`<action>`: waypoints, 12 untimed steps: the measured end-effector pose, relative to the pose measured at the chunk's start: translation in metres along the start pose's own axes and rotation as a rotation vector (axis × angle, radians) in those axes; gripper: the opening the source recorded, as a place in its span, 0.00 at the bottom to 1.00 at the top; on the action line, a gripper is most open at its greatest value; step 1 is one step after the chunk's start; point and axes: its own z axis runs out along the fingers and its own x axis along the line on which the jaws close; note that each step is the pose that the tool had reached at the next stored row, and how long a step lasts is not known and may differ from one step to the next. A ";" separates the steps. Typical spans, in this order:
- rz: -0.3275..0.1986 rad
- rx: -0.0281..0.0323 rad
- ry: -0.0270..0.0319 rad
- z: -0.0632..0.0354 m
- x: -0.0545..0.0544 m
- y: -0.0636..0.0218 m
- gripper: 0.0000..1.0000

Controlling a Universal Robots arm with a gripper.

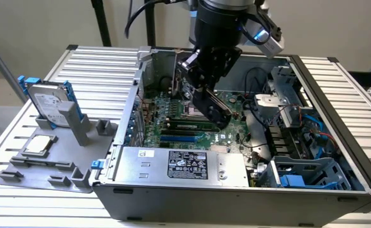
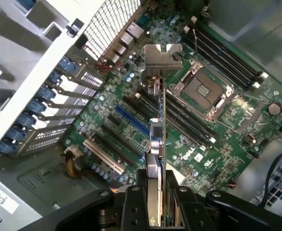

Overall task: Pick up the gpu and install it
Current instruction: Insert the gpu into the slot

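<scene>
My gripper (image 1: 202, 71) reaches down into the open computer case (image 1: 236, 199) and is shut on the gpu (image 1: 212, 108). The gpu is a thin dark card that hangs tilted above the green motherboard (image 1: 170, 107). In the wrist view the gpu (image 2: 156, 139) shows edge-on between the black fingers (image 2: 131, 207), and my gripper (image 2: 156, 204) clamps its near end. The card's silver end bracket (image 2: 162, 57) points away, toward the case's rear grille. Below the card lie the expansion slots, among them a blue slot (image 2: 131, 120). The card's edge is apart from the slots.
A silver power supply (image 1: 185, 164) lies along the case's near side. Drive cages and cables (image 1: 287, 109) crowd the exterior view's right. The CPU socket (image 2: 203, 89) and memory slots (image 2: 227, 53) flank the card. On the exterior view's left, a hard drive in a blue frame (image 1: 46, 97) stands on a grey holder (image 1: 52, 161).
</scene>
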 end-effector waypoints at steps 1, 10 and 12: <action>-0.018 0.0009 0.0004 0.0012 0.000 -0.0001 0.27; -0.181 0.0092 0.0043 0.0124 -0.001 -0.0004 0.27; -0.218 0.0109 0.0053 0.0143 -0.001 -0.0005 0.27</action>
